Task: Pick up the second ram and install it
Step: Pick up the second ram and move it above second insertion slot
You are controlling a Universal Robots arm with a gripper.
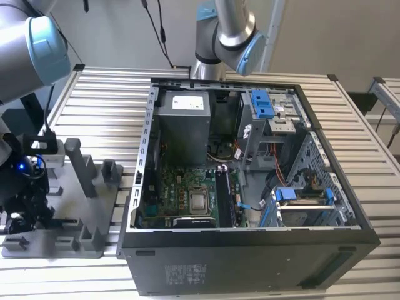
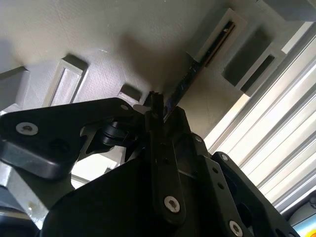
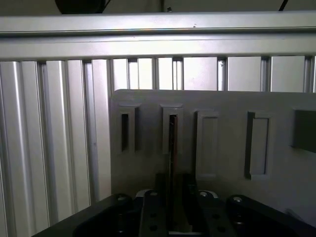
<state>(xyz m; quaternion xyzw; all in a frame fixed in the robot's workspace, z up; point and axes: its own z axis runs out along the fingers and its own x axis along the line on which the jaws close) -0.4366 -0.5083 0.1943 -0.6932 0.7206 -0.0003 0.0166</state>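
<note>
Tool (image 3: 172, 183) clenched on the second ram (image 3: 172, 143), a thin near-black strip standing edge-on in the grey fixture (image 3: 222, 101).

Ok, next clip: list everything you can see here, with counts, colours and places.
memory stick: one, nearly black, in a slot of the fixture.
fixture: one, grey, on the table at the exterior view's left.
computer case: one, black, open, mid-table.
circuit board: one, green, inside the case.
table: one, silver, slatted.
arm joints: two, grey with blue caps, exterior view's left and behind the case.
gripper: one, black, at the memory stick.
</note>
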